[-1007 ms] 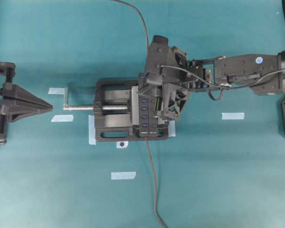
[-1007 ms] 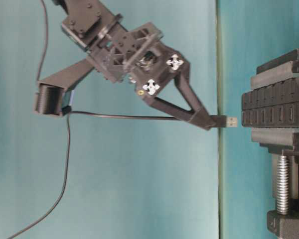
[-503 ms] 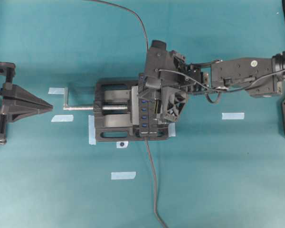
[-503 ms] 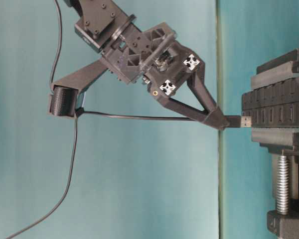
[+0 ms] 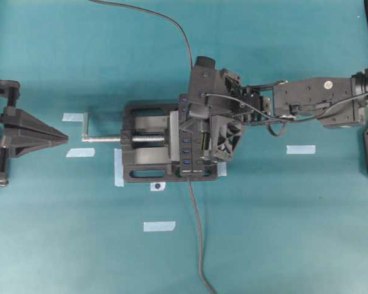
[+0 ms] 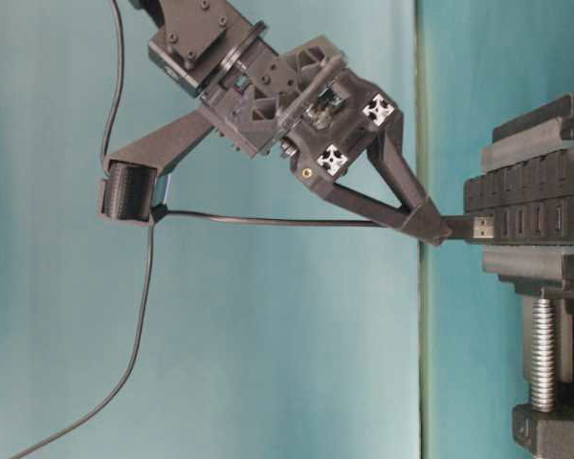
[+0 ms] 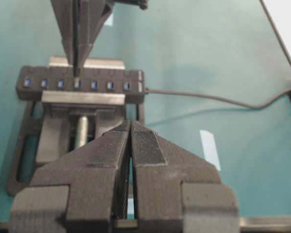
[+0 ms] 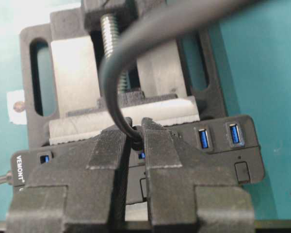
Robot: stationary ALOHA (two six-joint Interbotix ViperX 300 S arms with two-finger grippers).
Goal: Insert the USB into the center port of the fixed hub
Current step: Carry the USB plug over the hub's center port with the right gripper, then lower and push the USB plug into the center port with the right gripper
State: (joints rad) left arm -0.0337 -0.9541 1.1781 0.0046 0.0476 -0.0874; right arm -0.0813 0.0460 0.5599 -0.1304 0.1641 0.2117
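The fixed hub is a long black strip with blue ports, clamped in a black vise. My right gripper is shut on the USB, whose thin dark cable trails back from the fingers. The plug's metal tip meets the hub at its face. In the left wrist view the right fingers come down onto the center port, the fourth of the row. How deep the plug sits is hidden. My left gripper is shut and empty, far left of the vise.
The vise's silver screw and handle stick out toward the left gripper. The hub's own lead runs to the near table edge. Pale tape strips lie on the teal mat around the vise.
My right gripper has carried the USB toward the hub. The gap seen a second ago has closed and the metal tip now meets the hub's face. The left arm has not moved.
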